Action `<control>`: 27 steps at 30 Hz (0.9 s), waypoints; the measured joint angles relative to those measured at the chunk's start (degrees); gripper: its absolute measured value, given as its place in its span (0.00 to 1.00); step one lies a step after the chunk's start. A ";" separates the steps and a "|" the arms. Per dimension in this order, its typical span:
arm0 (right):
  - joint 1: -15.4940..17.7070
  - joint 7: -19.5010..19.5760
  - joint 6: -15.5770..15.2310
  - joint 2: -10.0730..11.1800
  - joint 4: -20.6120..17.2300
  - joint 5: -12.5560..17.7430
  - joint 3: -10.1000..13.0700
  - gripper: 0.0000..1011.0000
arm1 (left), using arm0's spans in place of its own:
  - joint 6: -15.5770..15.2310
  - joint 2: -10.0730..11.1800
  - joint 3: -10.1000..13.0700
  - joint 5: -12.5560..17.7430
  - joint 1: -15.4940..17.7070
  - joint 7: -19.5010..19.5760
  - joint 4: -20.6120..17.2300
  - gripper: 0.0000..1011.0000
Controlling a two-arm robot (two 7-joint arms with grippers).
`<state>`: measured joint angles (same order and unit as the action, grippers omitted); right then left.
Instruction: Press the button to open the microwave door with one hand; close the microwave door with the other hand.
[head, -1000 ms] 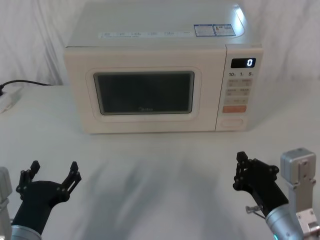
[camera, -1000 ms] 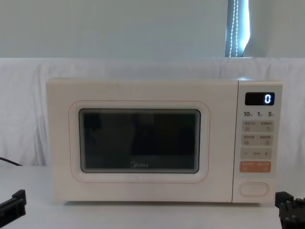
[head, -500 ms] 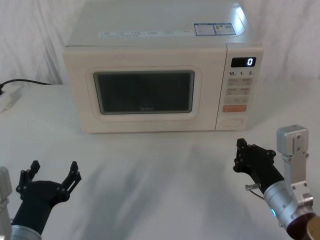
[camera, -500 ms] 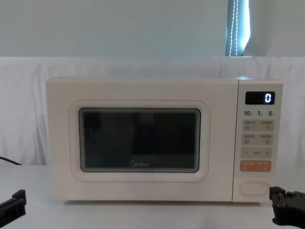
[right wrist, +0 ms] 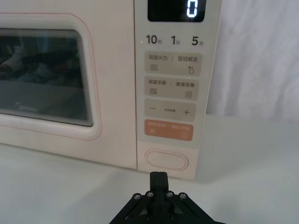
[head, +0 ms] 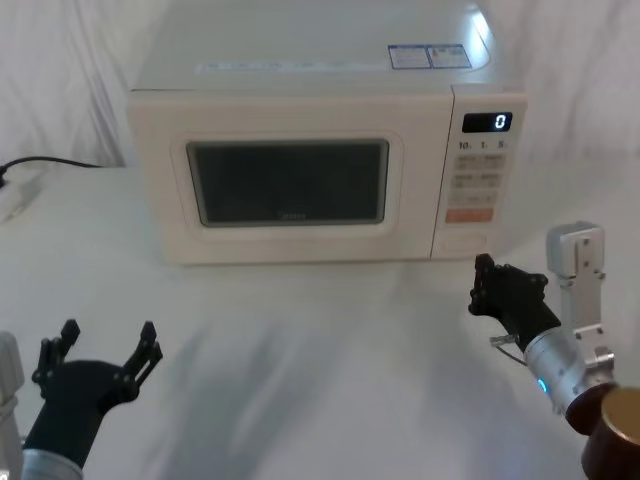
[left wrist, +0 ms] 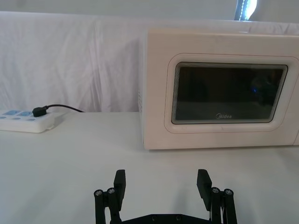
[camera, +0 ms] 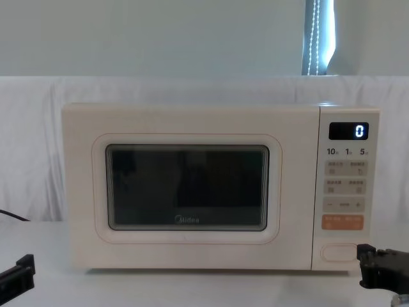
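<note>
1. The button (right wrist: 167, 159) sits at the foot of the control panel (right wrist: 171, 88), straight ahead of the right gripper (right wrist: 158, 176), just short of touch; its jaws are pressed together.
2. It looks like a stiff key needing a firm, square push at its middle.
3. The door (head: 288, 180) is shut; likely light, swinging freely.
4. The left gripper (left wrist: 161, 180) hangs well back, jaws wide, holding nothing.

left claw (head: 103, 345): fingers spread, low near body | right claw (head: 492, 283): fingers together, reached forward
</note>
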<state>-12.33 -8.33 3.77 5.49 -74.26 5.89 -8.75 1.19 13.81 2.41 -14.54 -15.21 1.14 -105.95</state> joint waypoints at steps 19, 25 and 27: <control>-8.72 -0.96 2.11 -0.81 11.96 -0.40 0.67 0.00 | 0.00 0.00 0.00 0.00 0.00 0.00 0.00 0.99; -10.70 -1.49 0.72 -0.99 14.04 -0.30 0.64 0.00 | 0.00 0.00 0.00 0.00 0.00 0.00 0.00 0.99; -11.32 -1.74 0.45 -1.06 14.76 -0.28 0.53 0.00 | 0.00 0.00 0.00 0.00 0.00 0.00 0.00 0.99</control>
<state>-23.65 -10.07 4.22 4.44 -59.49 5.61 -8.21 1.19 13.81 2.41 -14.54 -15.21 1.14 -105.95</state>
